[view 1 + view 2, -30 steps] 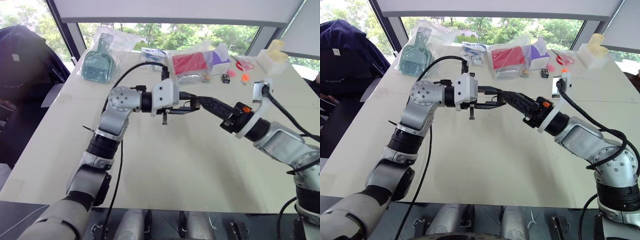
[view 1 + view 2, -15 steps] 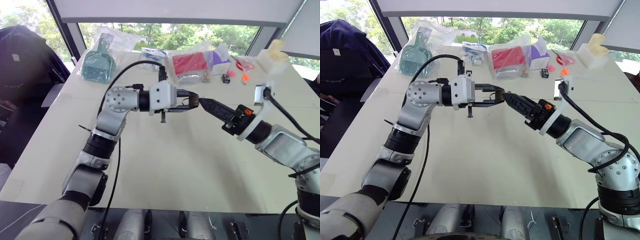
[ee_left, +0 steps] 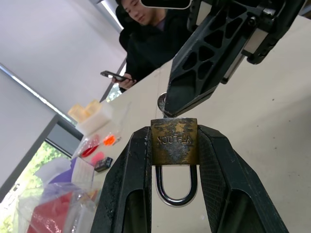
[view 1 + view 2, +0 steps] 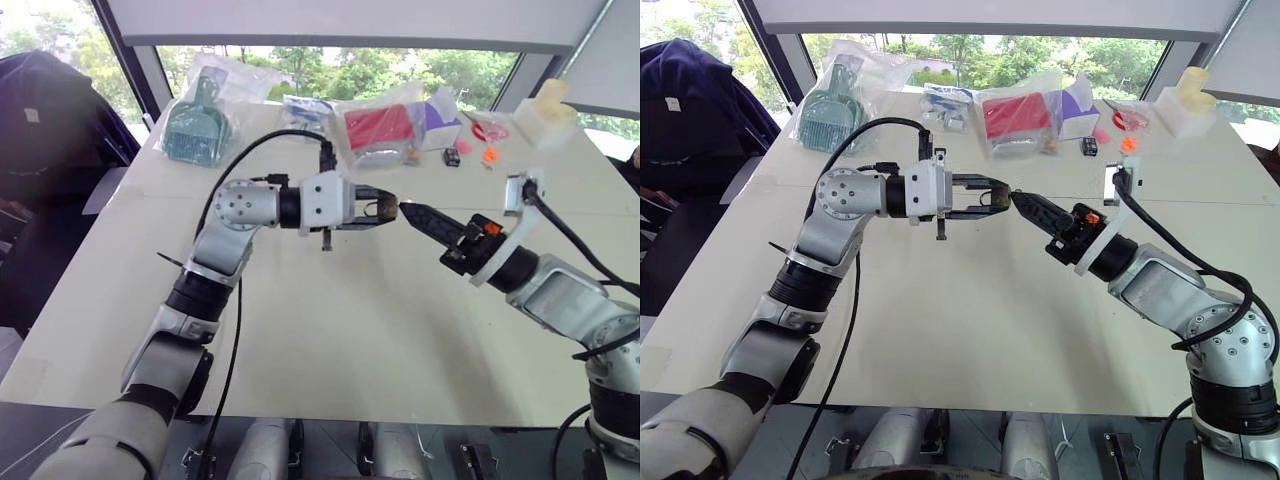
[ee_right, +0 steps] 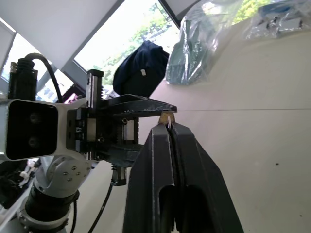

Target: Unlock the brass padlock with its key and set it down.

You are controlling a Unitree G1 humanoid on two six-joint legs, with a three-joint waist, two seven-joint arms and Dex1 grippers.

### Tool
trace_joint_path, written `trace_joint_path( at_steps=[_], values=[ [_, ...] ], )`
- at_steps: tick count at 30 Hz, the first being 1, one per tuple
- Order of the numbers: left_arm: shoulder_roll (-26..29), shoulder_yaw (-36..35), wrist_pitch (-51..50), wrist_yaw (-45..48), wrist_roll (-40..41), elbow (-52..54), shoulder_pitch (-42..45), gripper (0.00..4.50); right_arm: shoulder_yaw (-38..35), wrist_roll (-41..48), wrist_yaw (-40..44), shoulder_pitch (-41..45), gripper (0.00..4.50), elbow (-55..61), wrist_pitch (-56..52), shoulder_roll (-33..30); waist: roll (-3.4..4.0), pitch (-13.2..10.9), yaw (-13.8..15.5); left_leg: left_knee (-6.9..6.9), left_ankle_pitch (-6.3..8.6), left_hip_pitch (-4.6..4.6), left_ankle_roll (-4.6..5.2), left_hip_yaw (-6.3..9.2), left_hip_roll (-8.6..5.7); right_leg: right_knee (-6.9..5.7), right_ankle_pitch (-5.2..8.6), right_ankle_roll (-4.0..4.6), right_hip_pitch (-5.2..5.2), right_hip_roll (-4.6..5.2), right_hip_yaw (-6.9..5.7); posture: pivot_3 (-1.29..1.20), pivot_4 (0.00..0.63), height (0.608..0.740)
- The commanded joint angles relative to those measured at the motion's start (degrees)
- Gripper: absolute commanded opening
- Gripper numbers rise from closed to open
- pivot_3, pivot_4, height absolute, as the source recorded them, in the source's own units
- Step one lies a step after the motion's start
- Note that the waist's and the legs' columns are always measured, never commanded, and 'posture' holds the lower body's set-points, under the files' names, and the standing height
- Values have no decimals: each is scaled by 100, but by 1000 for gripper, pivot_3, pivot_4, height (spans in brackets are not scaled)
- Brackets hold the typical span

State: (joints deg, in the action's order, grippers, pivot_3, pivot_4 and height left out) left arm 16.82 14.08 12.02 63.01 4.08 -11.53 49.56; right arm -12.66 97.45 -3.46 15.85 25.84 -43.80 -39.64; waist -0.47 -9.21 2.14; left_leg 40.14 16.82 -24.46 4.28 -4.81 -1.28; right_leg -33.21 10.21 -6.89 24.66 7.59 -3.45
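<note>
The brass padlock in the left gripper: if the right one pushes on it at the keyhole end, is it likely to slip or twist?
Probably stiff: the brass padlock looks like solid metal. It may pivot, since the left gripper clamps only its two narrow sides. Its worn flat faces could slide under the right gripper, which is shut on a silvery piece at the lock's end.

The brass padlock (image 3: 174, 141) is a small, tarnished yellow block with stamped lettering on its face and a thin silvery shackle (image 3: 176, 187), still closed into the body. It sits at the centre of the left wrist view, body uppermost and shackle hanging below; a silvery key (image 3: 162, 103) meets its top edge
</note>
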Motion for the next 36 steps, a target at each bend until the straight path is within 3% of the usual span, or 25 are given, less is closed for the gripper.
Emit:
trace_joint_path(
  at_steps=[1,15,23,26,29,32,36],
  values=[
    [16,47,539,-167,-131,124,11,727,-61,164,-339,74,133,-10,178,184,0,0,1,-1,0,0,0,0,0,0,0,0,0,0,0,0,150,735],
    [-147,-111,2162,-1708,-1084,-435,240,727,212,795,-1392,-292,133,38,456,684,3,0,-3,-5,0,0,0,0,1,2,0,-1,3,5,1,0,150,735],
    [-72,31,2876,-2404,-1573,-577,226,727,429,1109,-2150,-319,133,81,933,1384,7,1,-6,-7,0,0,0,-4,3,2,-1,-2,3,6,3,0,150,735],
    [-8,109,2781,-2322,-1497,-632,180,727,460,808,-2041,-334,133,191,930,1412,7,0,-3,-7,0,-1,0,-3,3,0,-1,-2,4,4,1,0,150,735],
    [55,126,2488,-2126,-1274,-724,162,727,566,-609,-1242,-403,133,554,655,805,16,-4,0,-6,0,-1,0,-6,2,0,-1,-1,5,-2,0,0,150,735],
    [167,124,2343,-1937,-1172,-880,223,727,287,-1113,-555,-563,965,668,706,469,17,-4,-1,-6,1,-1,1,-8,1,2,0,-1,5,-7,-2,0,150,735],
    [261,148,2347,-1776,-1127,-996,244,727,94,-1395,56,-563,3119,731,605,127,18,-4,-1,-6,0,-1,2,-9,2,1,-1,-3,5,-11,-1,0,150,735]
  ],
)
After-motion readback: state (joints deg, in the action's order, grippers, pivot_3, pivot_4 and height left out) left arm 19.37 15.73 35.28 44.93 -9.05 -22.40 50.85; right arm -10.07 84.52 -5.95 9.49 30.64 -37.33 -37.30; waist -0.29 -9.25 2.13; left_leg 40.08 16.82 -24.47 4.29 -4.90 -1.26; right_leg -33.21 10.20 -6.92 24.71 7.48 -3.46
